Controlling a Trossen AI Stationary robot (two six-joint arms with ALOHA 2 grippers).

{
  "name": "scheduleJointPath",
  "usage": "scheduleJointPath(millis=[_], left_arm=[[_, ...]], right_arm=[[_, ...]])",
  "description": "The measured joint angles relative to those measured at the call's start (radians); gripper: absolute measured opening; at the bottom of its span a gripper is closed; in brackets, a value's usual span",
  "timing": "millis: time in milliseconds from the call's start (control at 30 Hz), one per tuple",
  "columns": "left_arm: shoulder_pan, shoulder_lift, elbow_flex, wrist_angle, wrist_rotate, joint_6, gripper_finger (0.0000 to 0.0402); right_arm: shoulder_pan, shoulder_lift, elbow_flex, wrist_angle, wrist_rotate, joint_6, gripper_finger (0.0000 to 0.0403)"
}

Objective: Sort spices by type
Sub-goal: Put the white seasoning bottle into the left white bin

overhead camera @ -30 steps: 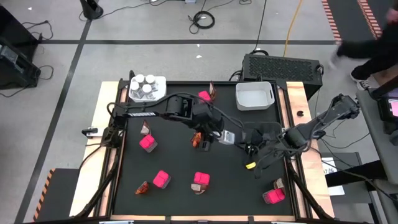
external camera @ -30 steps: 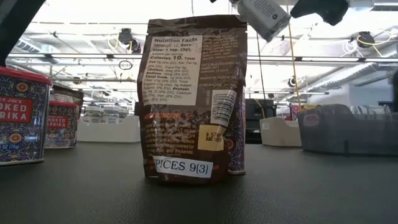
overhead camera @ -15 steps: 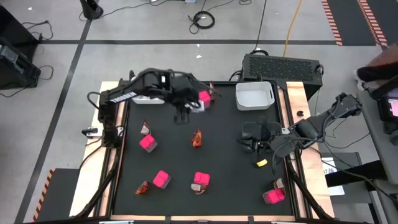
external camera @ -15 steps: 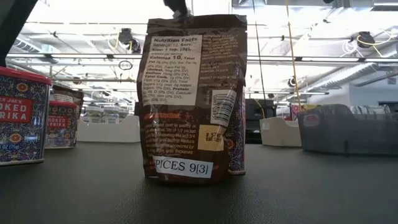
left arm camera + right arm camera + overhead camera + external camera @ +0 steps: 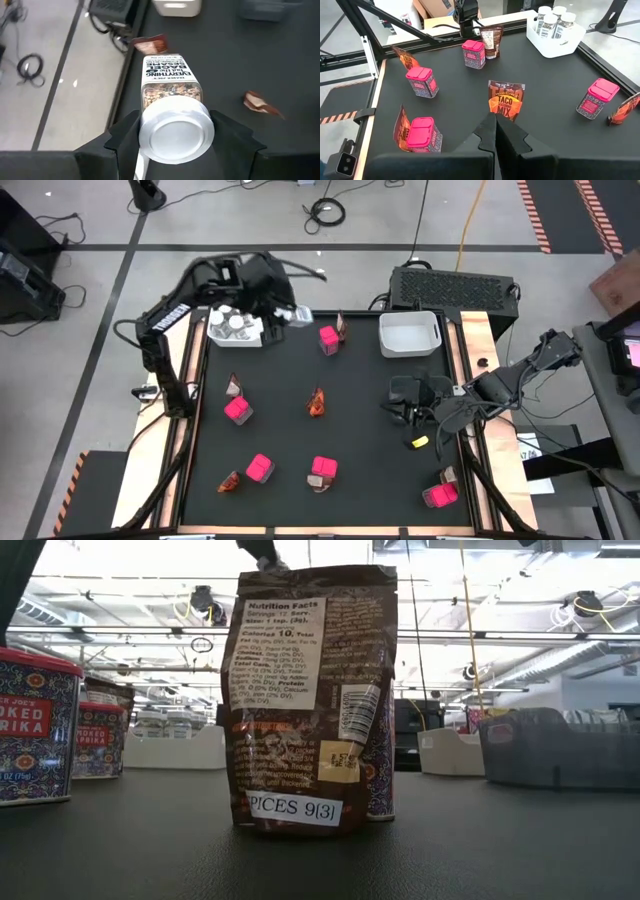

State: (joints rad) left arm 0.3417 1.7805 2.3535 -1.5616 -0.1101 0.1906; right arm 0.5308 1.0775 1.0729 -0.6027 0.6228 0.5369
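Far left in the low view: red tins (image 5: pixel 35 725) reading "SMOKED PAPRIKA", upright on the black table (image 5: pixel 320 855). Seen from above as bright pink cube boxes (image 5: pixel 238 409), scattered over the mat, one (image 5: pixel 328 338) near the far edge just beside an upright sachet (image 5: pixel 342 327).

Far left corner of the table: a white bin (image 5: pixel 222 335) packed with clear white-capped jars (image 5: pixel 236 326). Above it, left gripper (image 5: pixel 283 315) clamped around another jar (image 5: pixel 171 102), fingers (image 5: pixel 231 135) pressing both sides of its silver-white cap. Label legible in the left wrist view: "EVERYTHING BUT THE BAGEL SESAME"; brown-and-pale seed mix visible through the clear body.

Centre: a crinkly brown sachet (image 5: pixel 310 700) standing upright, filling the low view, back panel toward the lens. Printed "Nutrition Facts", "Calories 10"; below, a white sticker "PICES 9(3)" and a tan square patch, lettering too small to read. From the right wrist view, same kind of sachet (image 5: pixel 506 100) shows an orange front marked "TACO ... MIX".

Right of centre, far edge: an empty white bin (image 5: pixel 409 334).

Right: right gripper (image 5: pixel 400 402) low over the mat near the right edge, fingers (image 5: pixel 492 132) pressed fully together, holding nothing. On the gripper itself, a small yellow mark. Near right corner: another pink box (image 5: pixel 440 496) with a sachet (image 5: pixel 449 475) touching it.
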Motion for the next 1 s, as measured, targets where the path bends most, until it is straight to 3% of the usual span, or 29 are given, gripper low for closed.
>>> scheduleJointPath(millis=[467,567,800,1000], left_arm=[[-0.007,0.003,-0.008,-0.008,-0.009,0.01,0.0206],[0.007,0.003,-0.008,-0.009,-0.049,0.003,0.0206],[0.085,0.003,-0.008,-0.01,-0.056,-0.179,0.0206],[0.24,0.003,-0.008,-0.011,-0.06,-0.339,0.0206]], right_arm=[[0.0,0.0,0.0,0.0,0.0,0.0,0.0],[0.0,0.0,0.0,0.0,0.0,0.0,0.0],[0.0,0.0,0.0,0.0,0.0,0.0,0.0],[0.0,0.0,0.0,0.0,0.001,0.0,0.0]])
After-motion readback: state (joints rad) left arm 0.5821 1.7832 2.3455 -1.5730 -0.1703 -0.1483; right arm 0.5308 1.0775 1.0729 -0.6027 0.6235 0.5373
